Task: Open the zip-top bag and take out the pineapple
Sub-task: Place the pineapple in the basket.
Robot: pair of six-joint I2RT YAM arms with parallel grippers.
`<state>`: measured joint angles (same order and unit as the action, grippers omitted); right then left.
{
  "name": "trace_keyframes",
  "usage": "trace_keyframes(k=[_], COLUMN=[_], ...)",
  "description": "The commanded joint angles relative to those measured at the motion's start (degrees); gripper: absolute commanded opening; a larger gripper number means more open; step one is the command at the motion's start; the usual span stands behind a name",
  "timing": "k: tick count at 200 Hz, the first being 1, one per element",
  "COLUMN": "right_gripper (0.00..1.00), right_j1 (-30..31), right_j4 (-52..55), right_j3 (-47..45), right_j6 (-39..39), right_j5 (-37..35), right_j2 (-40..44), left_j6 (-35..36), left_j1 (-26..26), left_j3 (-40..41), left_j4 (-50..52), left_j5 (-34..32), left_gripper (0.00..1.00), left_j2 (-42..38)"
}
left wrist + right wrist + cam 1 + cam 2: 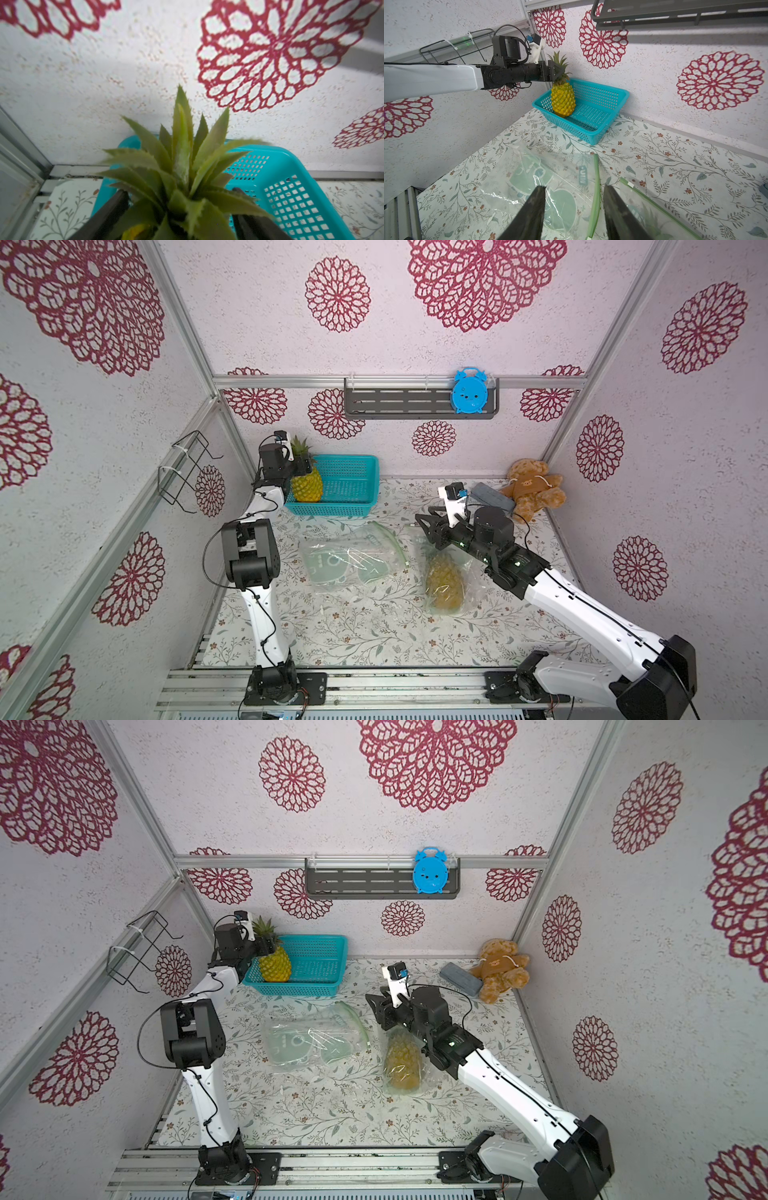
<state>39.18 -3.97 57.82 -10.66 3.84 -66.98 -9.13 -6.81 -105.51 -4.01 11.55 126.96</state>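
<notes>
The pineapple (306, 485) stood upright in the teal basket (345, 457), upper left of centre. The left gripper (179, 190) sat at its leafy top, jaws spread loose either side, not squeezing as far as I could see. A second pineapple (444, 580) lay inside a clear bag (473, 572) on the table (374, 635), lower right of centre, under the right gripper (574, 186), jaws apart and empty. It looked like stiff, light plastic fruit, so the neck seemed the handle. The bag film looked floppy and slick; I'd have pinched the green zip strip (650, 199).

Crown of bagged pineapple (444, 585) hidden under right arm (490, 547) in top views, basket pineapple (180, 166) body cut off only in left wrist view
</notes>
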Motion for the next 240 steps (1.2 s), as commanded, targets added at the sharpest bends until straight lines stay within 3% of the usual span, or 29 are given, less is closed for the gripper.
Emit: trace_keyframes(k=[1, 13, 97, 134, 184, 240], right_gripper=[0.50, 0.51, 0.53, 0.54, 0.56, 0.57], right_j1=[0.11, 0.11, -0.65, -2.81, -7.25, -8.86], right_j4=[-1.56, -1.61, 0.65, 2.77, 6.34, 13.12], right_j3=[0.01, -0.38, -3.71, -5.76, -6.93, -3.18], right_j6=[-0.92, -0.71, 1.87, 1.12, -0.76, -4.98], right_j5=[-0.64, -1.29, -11.99, -16.58, -17.48, -13.56], right_j2=[1.32, 1.67, 4.74, 5.56, 5.28, -1.26], left_j6=[0.38, -0.02, -6.36, -11.01, -19.65, -24.31], left_j1=[-0.40, -0.48, -0.75, -0.72, 1.00, 8.67], left_j3=[1.83, 3.50, 19.55, 27.29, 40.56, 48.44], left_j4=[-2.61, -2.08, 9.72, 17.52, 22.85, 25.01], left_j5=[-0.87, -2.81, -5.37, -1.00, 5.43, 3.58], left_gripper=[0.96, 1.00, 0.97, 0.97, 0.97, 0.97], left_j2=[-5.74, -8.06, -30.57, -41.08, -53.12, -60.46])
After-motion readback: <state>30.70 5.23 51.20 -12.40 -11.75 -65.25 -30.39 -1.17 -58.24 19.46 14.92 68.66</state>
